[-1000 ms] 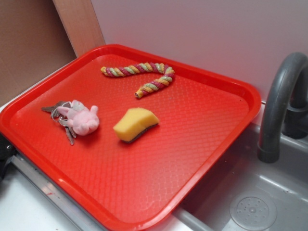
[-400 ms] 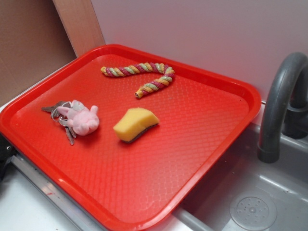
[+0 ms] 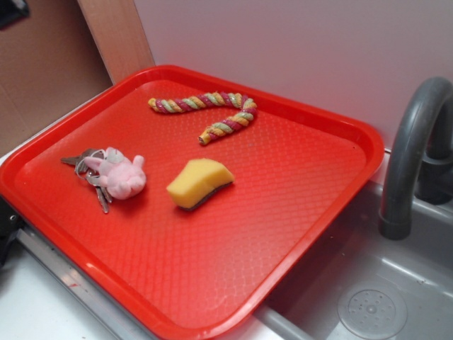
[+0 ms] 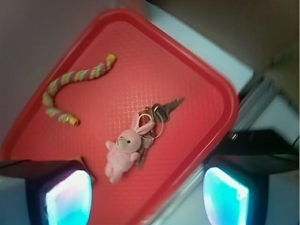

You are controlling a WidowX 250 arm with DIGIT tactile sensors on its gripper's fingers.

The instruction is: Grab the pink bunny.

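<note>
Pink bunny (image 3: 120, 176) (image 4: 123, 153) lying on its back at the left of the red tray (image 3: 297, 212) (image 4: 197, 84), toward the near-left rim. Ears resting across a bunch of keys (image 3: 90, 172) (image 4: 159, 115); touching them, keys fanned out just behind and to the left of the toy. Face and limbs clear in the wrist view, nothing gripping it.

Yellow sponge (image 3: 199, 182) just to the right of the bunny, apart from it, with a dark scouring layer on its underside. Twisted rope (image 3: 209, 112) (image 4: 70, 91), striped pink, yellow and green, curved at the far side of the tray, well apart from the bunny.

Gripper (image 4: 147, 197) high above the tray, released: two fingers (image 4: 68, 197) spread wide at the lower edge of the wrist view, nothing between them, bunny seen below in the gap. Wrist view somewhat blurred. Only a dark fragment at the top-left corner of the exterior view.

Tray seated across a grey sink (image 3: 368, 297); grey tap (image 3: 410, 149) rising at the right, drain (image 3: 371, 309) visible near right. Pale wall (image 3: 297, 49) behind.
</note>
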